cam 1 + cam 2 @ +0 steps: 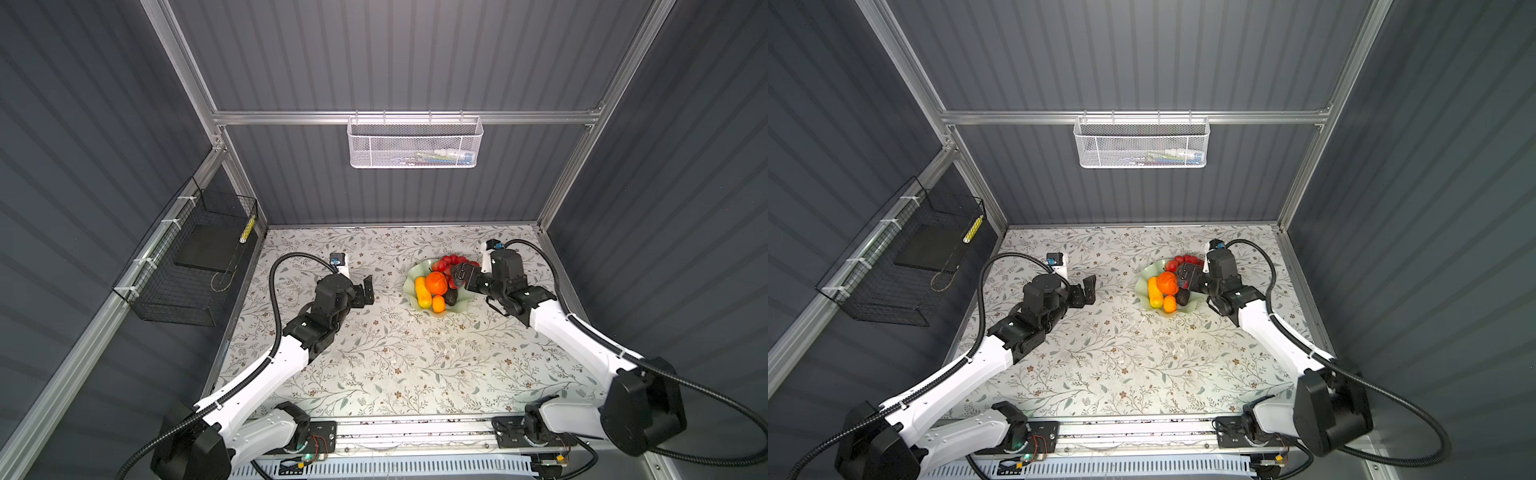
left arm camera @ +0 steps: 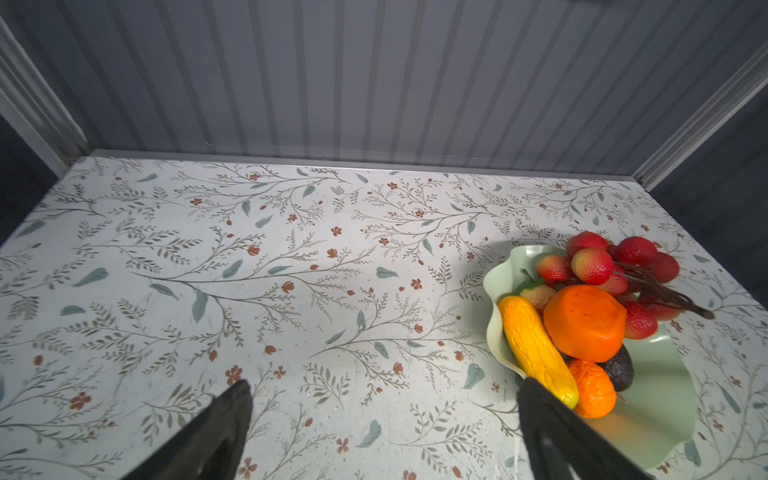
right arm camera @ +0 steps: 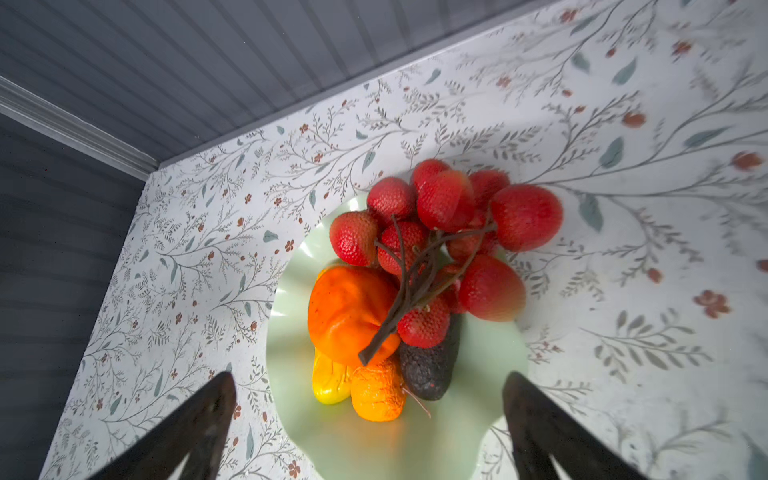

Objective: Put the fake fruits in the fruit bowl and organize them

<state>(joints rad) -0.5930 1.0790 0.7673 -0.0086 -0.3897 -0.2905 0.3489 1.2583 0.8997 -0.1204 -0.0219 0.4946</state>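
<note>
The pale green fruit bowl (image 1: pixel 414 276) (image 1: pixel 1144 277) (image 2: pixel 656 395) (image 3: pixel 374 444) stands at the back right of the floral table. In it lie a large orange (image 1: pixel 436 282) (image 2: pixel 584 322) (image 3: pixel 345 309), a yellow oblong piece (image 1: pixel 422 292) (image 2: pixel 536 349), a small orange (image 1: pixel 438 304) (image 3: pixel 376 392) and a dark avocado (image 1: pixel 451 296) (image 3: pixel 430 365). The red berry cluster (image 1: pixel 451 261) (image 2: pixel 606 262) (image 3: pixel 444 220) rests over the far rim, its brown stem across the orange. My right gripper (image 1: pixel 458 277) (image 3: pixel 369 380) hovers open above the bowl, holding nothing. My left gripper (image 1: pixel 367 291) (image 2: pixel 383 384) is open and empty, left of the bowl.
A white mesh basket (image 1: pixel 414 143) hangs on the back wall. A black wire basket (image 1: pixel 187 266) is fixed to the left wall. Grey panel walls close in the table on three sides.
</note>
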